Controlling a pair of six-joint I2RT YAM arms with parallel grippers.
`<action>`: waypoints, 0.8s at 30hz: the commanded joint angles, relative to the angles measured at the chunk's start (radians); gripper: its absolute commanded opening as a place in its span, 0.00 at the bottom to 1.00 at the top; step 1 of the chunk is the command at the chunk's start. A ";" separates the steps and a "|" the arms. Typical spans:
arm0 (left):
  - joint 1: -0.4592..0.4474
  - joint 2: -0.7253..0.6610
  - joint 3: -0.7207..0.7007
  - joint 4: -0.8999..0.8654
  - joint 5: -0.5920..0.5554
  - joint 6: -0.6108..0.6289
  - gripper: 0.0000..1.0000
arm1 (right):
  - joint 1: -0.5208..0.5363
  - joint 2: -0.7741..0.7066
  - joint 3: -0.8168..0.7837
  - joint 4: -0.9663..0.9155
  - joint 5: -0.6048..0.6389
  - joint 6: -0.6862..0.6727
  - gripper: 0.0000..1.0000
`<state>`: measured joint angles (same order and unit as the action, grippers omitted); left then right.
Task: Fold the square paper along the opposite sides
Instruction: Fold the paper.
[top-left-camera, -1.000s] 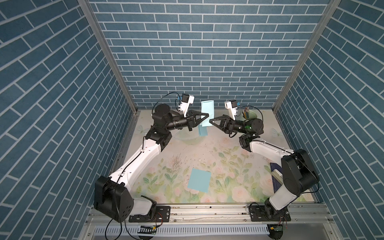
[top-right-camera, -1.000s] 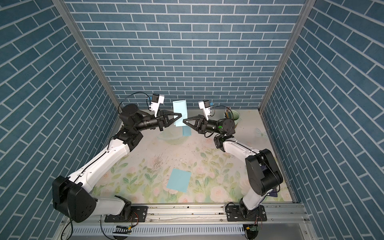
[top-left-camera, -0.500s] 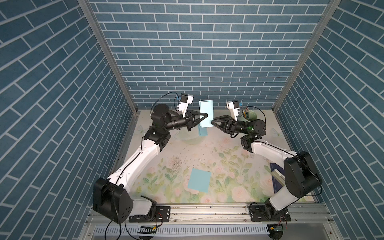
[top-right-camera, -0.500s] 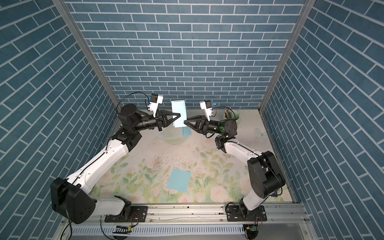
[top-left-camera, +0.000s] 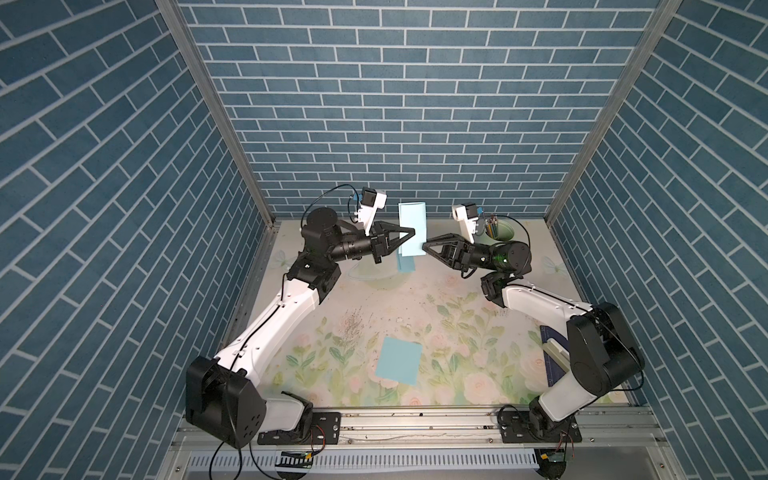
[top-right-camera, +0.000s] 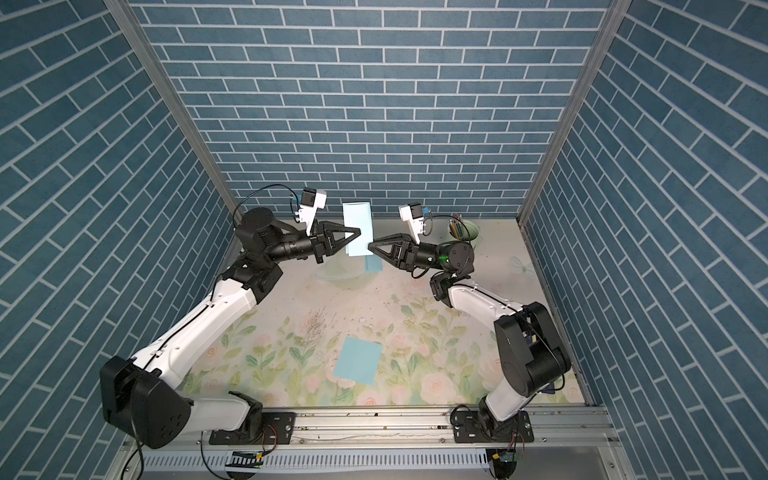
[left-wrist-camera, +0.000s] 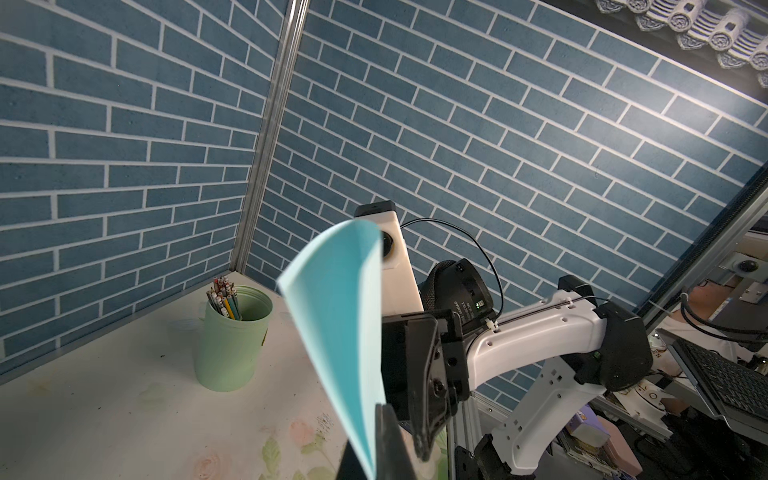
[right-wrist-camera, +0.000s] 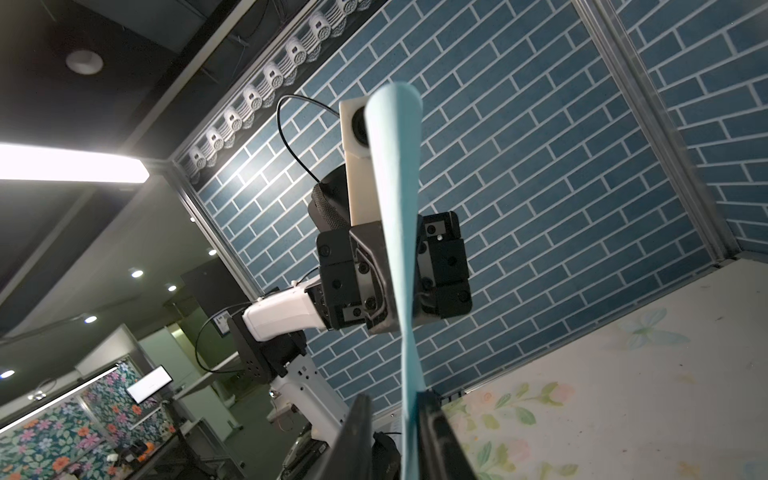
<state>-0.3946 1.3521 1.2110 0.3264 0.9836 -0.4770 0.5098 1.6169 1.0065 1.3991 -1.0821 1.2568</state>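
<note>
The left gripper (top-left-camera: 413, 230) has its jaws closed tight on the folded blue paper (top-left-camera: 411, 216). It holds the paper up in the air over the back of the desk (top-left-camera: 415, 299). The right gripper (top-left-camera: 424, 247) has its jaws a little open, with the paper's edge between them. Another blue sheet (top-left-camera: 398, 360) lies flat near the front. A green pencil cup (top-left-camera: 503, 232) stands in the back corner.

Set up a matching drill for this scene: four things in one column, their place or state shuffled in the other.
1 left end effector
2 right end effector
3 flat blue paper
4 green cup

a holds pencils, far corner
b lies on the table
c shut on the raised paper
d jaws apart around the raised paper

Pairs: 1-c, 2-d, 3-b, 4-a
</note>
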 joint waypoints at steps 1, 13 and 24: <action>0.007 -0.022 0.002 0.005 0.019 0.015 0.00 | 0.009 -0.017 -0.011 0.052 -0.027 0.008 0.36; 0.007 -0.013 0.004 0.014 0.024 0.007 0.00 | 0.015 -0.005 -0.008 0.063 -0.030 0.012 0.00; 0.004 -0.021 -0.013 0.019 0.045 0.005 0.00 | 0.009 0.000 0.044 0.026 -0.012 0.004 0.35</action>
<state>-0.3920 1.3521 1.2110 0.3271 1.0016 -0.4782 0.5205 1.6176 1.0019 1.4105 -1.0920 1.2625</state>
